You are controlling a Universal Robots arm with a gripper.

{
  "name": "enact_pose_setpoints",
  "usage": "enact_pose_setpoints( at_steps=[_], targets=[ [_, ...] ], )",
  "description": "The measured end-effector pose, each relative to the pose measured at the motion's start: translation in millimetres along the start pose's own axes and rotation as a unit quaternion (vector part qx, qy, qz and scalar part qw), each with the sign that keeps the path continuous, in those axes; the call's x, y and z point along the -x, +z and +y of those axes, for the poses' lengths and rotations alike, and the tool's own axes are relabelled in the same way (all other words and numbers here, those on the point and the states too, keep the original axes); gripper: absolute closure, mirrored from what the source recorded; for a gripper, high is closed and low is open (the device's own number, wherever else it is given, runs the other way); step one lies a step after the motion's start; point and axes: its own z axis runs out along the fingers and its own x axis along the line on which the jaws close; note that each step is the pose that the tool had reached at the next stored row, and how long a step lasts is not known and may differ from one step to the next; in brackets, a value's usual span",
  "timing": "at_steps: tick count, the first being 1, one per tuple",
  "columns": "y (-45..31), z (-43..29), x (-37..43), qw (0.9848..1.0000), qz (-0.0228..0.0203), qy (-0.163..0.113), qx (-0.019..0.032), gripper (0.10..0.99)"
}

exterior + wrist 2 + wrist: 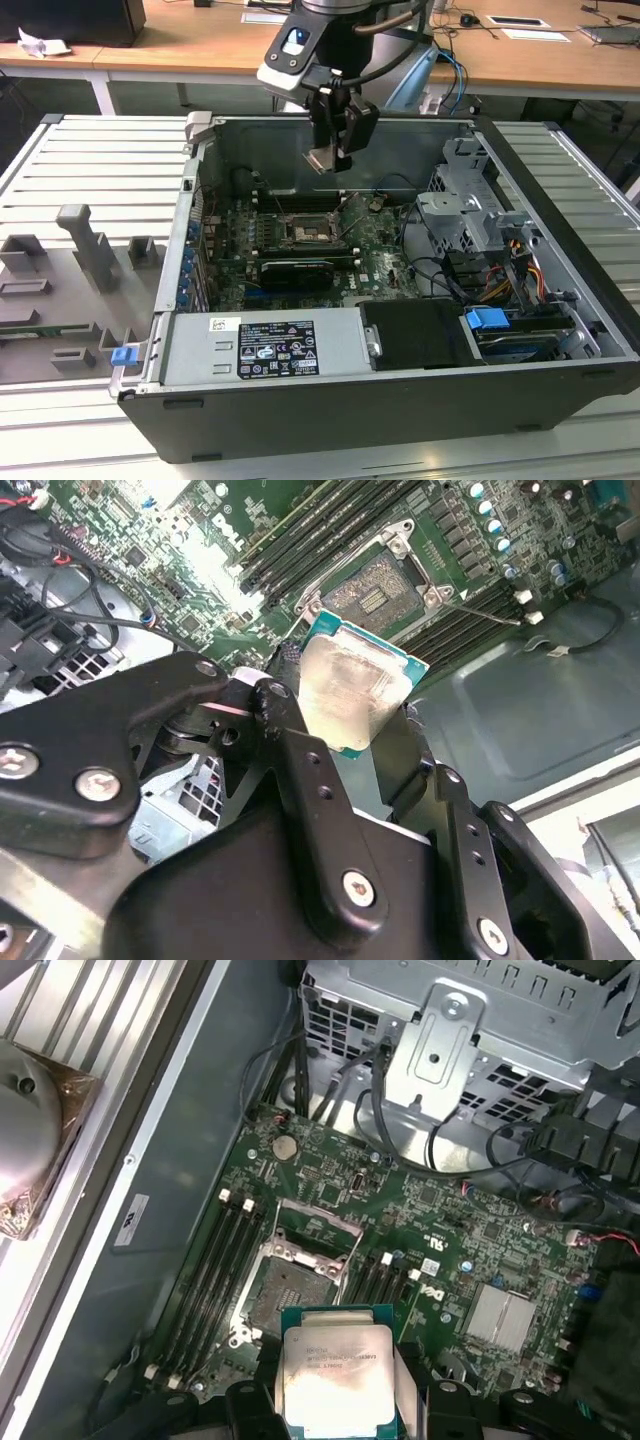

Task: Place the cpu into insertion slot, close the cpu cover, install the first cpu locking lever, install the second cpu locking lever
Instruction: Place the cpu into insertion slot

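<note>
The gripper is clamped on the cpu, its fingers pressing two opposite edges, and holds it in the air above the insertion slot, not touching it. The slot's dark centre lies bare in the green circuit board, with the cpu cover swung open at the slot's edge.

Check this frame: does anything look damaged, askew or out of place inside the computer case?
Only a minor oddity: the cpu, gripped in the claw above the open insertion slot, has brownish smudging around its metal top in the first wrist view. Nothing else stands out.
</note>
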Motion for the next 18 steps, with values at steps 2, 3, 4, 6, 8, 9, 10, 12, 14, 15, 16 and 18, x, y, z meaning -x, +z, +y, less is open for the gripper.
enact_pose_setpoints(
  at_steps=[2, 3, 4, 6, 8, 9, 10, 12, 14, 15, 16, 18],
  targets=[
    [0.1, 0.0, 0.0, 1.0000, -0.0006, 0.006, 0.0001, 0.557],
    [0.2, 0.0, 0.0, 0.9999, -0.0010, 0.012, 0.0002, 0.557],
    [0.2, 0.0, 0.0, 0.9999, -0.0015, 0.017, 0.0003, 0.557],
    [0.3, 0.0, 0.0, 0.9997, -0.0023, 0.026, 0.0005, 0.557],
    [0.5, -0.1, 0.0, 0.9993, -0.0032, 0.036, 0.0007, 0.557],
    [0.5, -0.1, 0.0, 0.9992, -0.0034, 0.039, 0.0008, 0.557],
    [0.5, -0.1, 0.0, 0.9991, -0.0037, 0.042, 0.0008, 0.557],
    [0.6, -0.1, 0.0, 0.9986, -0.0045, 0.052, 0.0010, 0.557],
    [0.7, -0.1, 0.0, 0.9982, -0.0052, 0.059, 0.0011, 0.557],
    [0.8, -0.1, 0.0, 0.9978, -0.0057, 0.065, 0.0012, 0.557],
    [0.8, -0.1, 0.0, 0.9975, -0.0061, 0.070, 0.0013, 0.557],
    [0.9, -0.1, 0.0, 0.9971, -0.0066, 0.076, 0.0014, 0.557]
  ],
)
